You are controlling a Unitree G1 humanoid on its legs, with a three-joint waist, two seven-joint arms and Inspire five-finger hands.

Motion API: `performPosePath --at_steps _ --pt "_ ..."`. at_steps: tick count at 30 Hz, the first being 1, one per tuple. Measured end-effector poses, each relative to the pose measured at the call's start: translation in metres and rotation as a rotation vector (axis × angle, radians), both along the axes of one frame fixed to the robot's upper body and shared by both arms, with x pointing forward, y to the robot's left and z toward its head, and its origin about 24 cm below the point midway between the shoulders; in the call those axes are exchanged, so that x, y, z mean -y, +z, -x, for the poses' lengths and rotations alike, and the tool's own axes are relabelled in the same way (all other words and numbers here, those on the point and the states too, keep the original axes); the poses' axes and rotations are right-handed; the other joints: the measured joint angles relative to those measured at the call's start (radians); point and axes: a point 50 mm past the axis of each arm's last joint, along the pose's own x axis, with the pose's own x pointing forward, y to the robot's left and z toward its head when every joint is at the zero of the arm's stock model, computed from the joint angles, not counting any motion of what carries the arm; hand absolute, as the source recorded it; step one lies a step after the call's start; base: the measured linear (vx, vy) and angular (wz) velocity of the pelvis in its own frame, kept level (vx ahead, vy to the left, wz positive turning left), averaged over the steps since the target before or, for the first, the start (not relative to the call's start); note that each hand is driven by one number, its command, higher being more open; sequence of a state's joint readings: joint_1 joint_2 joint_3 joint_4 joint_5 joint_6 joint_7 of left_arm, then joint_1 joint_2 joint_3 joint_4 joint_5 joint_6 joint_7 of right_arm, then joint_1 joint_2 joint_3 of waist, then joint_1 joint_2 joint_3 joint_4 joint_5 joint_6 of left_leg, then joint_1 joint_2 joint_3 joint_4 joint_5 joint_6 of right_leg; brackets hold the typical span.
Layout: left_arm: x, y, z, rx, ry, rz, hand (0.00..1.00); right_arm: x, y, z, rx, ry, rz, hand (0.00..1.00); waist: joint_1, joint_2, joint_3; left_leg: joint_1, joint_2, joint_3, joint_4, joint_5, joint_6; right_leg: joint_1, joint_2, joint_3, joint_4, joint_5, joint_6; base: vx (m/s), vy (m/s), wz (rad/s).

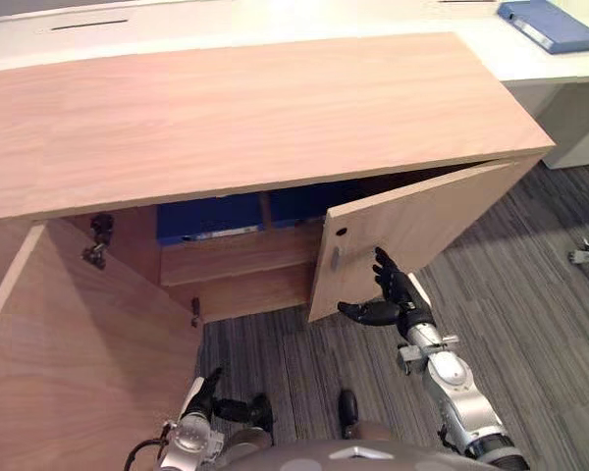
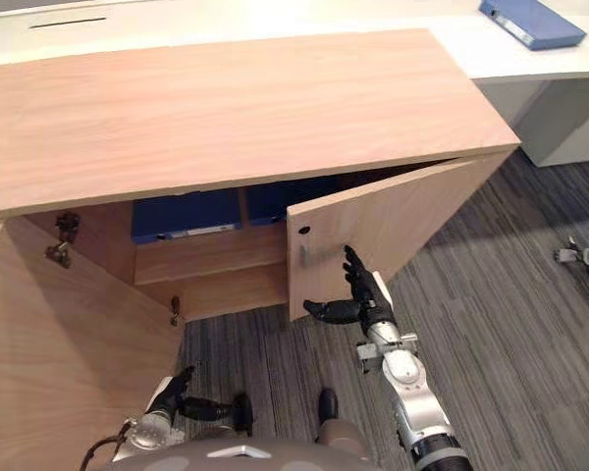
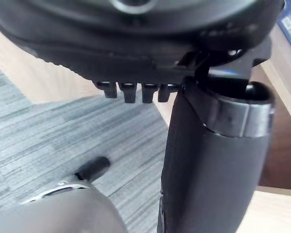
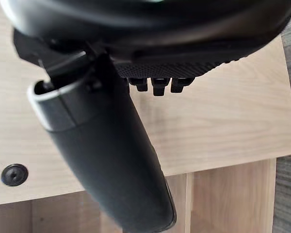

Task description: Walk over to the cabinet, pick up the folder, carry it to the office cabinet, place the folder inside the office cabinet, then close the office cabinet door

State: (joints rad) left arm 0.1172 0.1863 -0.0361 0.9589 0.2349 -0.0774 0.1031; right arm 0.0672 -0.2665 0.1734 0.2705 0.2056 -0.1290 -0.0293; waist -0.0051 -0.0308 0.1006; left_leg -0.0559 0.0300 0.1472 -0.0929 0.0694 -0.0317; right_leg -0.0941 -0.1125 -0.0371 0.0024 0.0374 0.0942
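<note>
Fingers point(image 1: 385, 267) of the right hand point(image 1: 398, 294) are straight, apart from the thumb, with their tips on the outer face of the right door point(image 1: 432, 226). The office cabinet point(image 1: 255, 118) has both doors open: its left door point(image 1: 69, 343) is swung wide and its right door is half shut. A white desk point(image 1: 275, 25) behind the office cabinet bears a spare blue folder point(image 1: 550, 25). Blue folders point(image 1: 211, 216) lie inside the office cabinet on its upper shelf. The left hand point(image 1: 208, 397) hangs low before the office cabinet, fingers relaxed and holding nothing. A small handle point(image 1: 335, 258) sits on the right door just beside the fingers.

Bright light, glare on white desk point(image 1: 275, 22), shadow inside the cabinet point(image 1: 275, 118)
</note>
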Motion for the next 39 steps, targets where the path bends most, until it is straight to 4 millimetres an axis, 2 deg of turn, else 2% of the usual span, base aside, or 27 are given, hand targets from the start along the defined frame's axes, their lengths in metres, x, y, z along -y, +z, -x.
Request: performPosePath --at_steps 6,13,19,25,28,34,36,39 --pt "0.000 -0.002 0.009 -0.014 0.046 0.005 1.00 0.016 -0.020 0.000 -0.082 -0.158 0.012 1.00 0.005 0.013 0.001 -0.012 -0.004 -0.076 -0.001 0.008 -0.004 0.032 -0.005 -0.081 -0.006 -0.021 -0.002 0.03 -0.006 0.41" --pt "0.001 -0.003 0.009 -0.007 0.091 0.015 1.00 0.012 -0.042 0.011 -0.181 -0.210 0.017 1.00 0.005 0.016 0.001 -0.007 -0.002 -0.102 -0.001 0.010 -0.007 0.053 -0.002 -0.111 -0.010 -0.032 -0.009 0.04 -0.016 0.15" --pt "0.001 -0.003 0.009 -0.016 0.102 0.015 1.00 0.006 -0.082 0.049 -0.394 -0.223 0.044 1.00 0.003 0.016 0.001 0.016 0.002 -0.109 -0.003 0.008 -0.010 0.082 0.002 -0.121 -0.013 -0.039 -0.011 0.00 -0.002 0.04" --pt "0.002 -0.004 0.010 -0.017 0.137 0.034 1.00 0.007 -0.121 0.103 -0.668 -0.291 0.047 1.00 -0.001 0.015 0.001 0.040 0.002 -0.099 -0.003 -0.002 -0.015 0.108 0.001 -0.114 -0.023 -0.041 -0.009 0.01 0.001 -0.03" --pt "0.002 -0.004 0.010 -0.019 0.142 0.038 1.00 0.010 -0.127 0.115 -0.723 -0.331 0.033 1.00 -0.002 0.014 0.001 0.055 0.005 -0.072 -0.003 -0.011 -0.017 0.110 0.003 -0.090 -0.024 -0.041 -0.008 0.03 0.005 -0.22" --pt "-0.001 -0.003 0.009 -0.015 0.151 0.038 1.00 0.014 -0.130 0.114 -0.754 -0.360 0.031 1.00 -0.003 0.003 0.006 0.060 0.011 -0.013 -0.002 -0.016 -0.021 0.079 0.009 -0.034 -0.007 -0.039 -0.008 0.01 0.004 -0.29" --pt "-0.002 -0.002 0.002 -0.002 0.152 0.041 1.00 0.013 -0.129 0.109 -0.745 -0.362 0.032 1.00 -0.003 0.003 0.015 0.028 0.016 0.000 0.004 -0.012 -0.016 0.014 0.010 -0.013 0.062 -0.046 -0.003 -0.04 0.005 -0.16" --pt "0.000 0.000 -0.007 0.025 0.173 0.062 1.00 0.011 -0.130 0.110 -0.756 -0.363 0.024 1.00 -0.002 -0.001 0.021 -0.012 0.036 -0.033 0.051 -0.021 -0.002 -0.037 0.006 0.017 0.178 -0.070 0.010 -0.09 0.004 0.32"
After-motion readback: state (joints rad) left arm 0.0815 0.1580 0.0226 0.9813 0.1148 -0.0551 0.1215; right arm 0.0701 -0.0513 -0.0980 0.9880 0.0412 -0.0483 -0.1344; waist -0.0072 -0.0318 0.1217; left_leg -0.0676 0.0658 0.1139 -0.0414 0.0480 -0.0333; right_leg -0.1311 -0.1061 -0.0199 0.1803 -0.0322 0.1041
